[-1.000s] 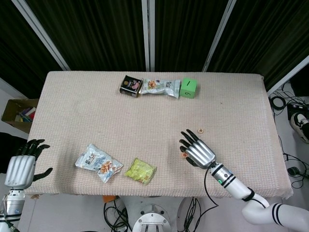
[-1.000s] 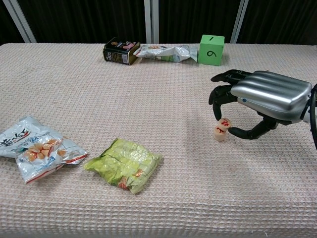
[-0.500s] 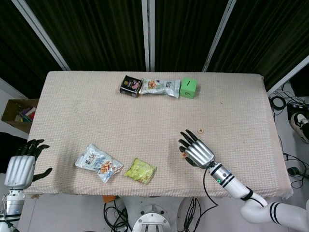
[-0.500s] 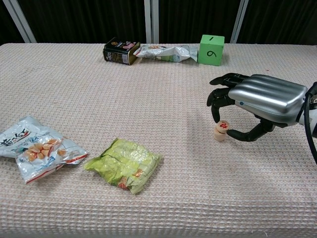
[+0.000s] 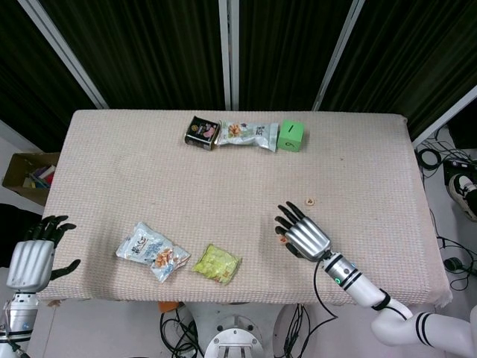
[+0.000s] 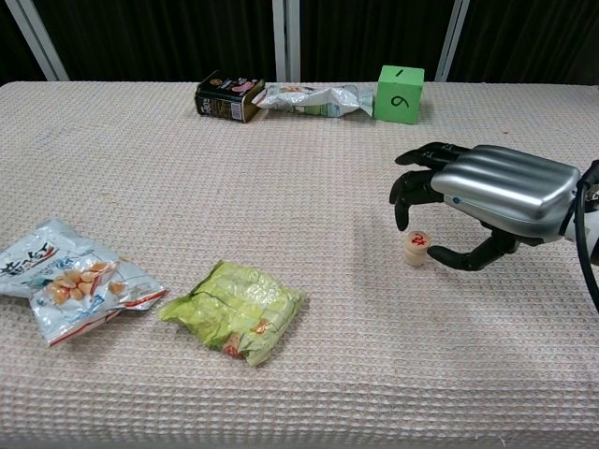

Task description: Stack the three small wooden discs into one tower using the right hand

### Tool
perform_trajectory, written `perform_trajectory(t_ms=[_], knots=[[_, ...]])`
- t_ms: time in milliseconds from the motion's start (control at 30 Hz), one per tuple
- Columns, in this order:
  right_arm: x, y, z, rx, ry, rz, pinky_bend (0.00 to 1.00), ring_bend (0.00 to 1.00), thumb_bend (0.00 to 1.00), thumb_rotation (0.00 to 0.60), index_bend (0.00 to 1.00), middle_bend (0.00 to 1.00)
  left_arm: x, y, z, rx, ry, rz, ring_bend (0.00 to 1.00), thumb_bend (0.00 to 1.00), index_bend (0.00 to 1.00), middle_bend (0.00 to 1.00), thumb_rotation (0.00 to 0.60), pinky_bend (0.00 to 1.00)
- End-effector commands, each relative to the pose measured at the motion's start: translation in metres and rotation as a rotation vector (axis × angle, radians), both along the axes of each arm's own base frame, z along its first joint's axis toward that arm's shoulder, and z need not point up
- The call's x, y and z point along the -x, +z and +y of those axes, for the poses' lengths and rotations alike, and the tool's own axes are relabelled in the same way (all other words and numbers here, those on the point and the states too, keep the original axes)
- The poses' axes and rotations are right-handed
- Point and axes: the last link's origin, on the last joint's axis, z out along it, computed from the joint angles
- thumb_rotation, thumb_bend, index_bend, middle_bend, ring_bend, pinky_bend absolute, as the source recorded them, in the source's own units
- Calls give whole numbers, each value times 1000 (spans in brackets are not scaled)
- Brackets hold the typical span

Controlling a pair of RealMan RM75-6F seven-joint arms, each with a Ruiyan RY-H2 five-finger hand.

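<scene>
Chest view shows the right hand (image 6: 487, 201) hovering over a short wooden stack (image 6: 416, 248) that stands on the woven table cover (image 6: 281, 178), toward the right side and about midway between near and far. The fingers (image 6: 412, 187) are curled loosely downward above the stack and the thumb (image 6: 459, 257) reaches in low beside it, close to the wood but, as far as can be told, not clamped on it, so nothing is judged to be held. A red mark is seen on the top face, and a faint seam suggests two discs, though the count cannot be confirmed. In the head view a single loose disc (image 5: 310, 201) is seen lying on the cloth just beyond the right hand (image 5: 302, 231), on the far side. The left hand (image 5: 33, 257) is held off the near left corner with its fingers spread, and nothing is carried by it. Several risks are judged from here: the stack could be toppled if the thumb is swept sideways while the hand is lifted; the soft, ridged cloth offers an uneven base, so a small nudge could shift the upper piece off centre; and the loose disc, thin and flat, could be pushed away rather than picked up if the fingertips come down on it at a shallow angle.
</scene>
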Motion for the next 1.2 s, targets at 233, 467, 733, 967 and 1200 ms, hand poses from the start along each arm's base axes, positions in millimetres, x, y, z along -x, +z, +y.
perform_trajectory(t_ms=[233, 467, 733, 967, 1200], knots=[[-12, 11, 15, -21, 74, -10, 0, 0, 384, 600, 340, 188, 1, 0, -1, -2, 2, -4, 144, 95, 298, 196, 600, 227], [-10, 3, 23, -66, 117, 96, 0, 0, 428, 600, 338, 104, 3, -1, -2, -2, 7, -7, 144, 95, 298, 196, 600, 227], [-6, -4, 24, -51, 139, 158, 0, 0, 428, 600, 338, 97, 5, -1, -3, -3, 9, -8, 144, 96, 298, 196, 600, 226], [-1, -4, 25, -37, 137, 183, 0, 0, 427, 600, 343, 101, 5, -3, -2, -1, 7, -10, 144, 96, 298, 196, 600, 226], [3, -1, 29, -32, 140, 192, 0, 0, 428, 600, 346, 107, 6, -3, -3, 1, 13, -9, 144, 96, 298, 196, 600, 226]])
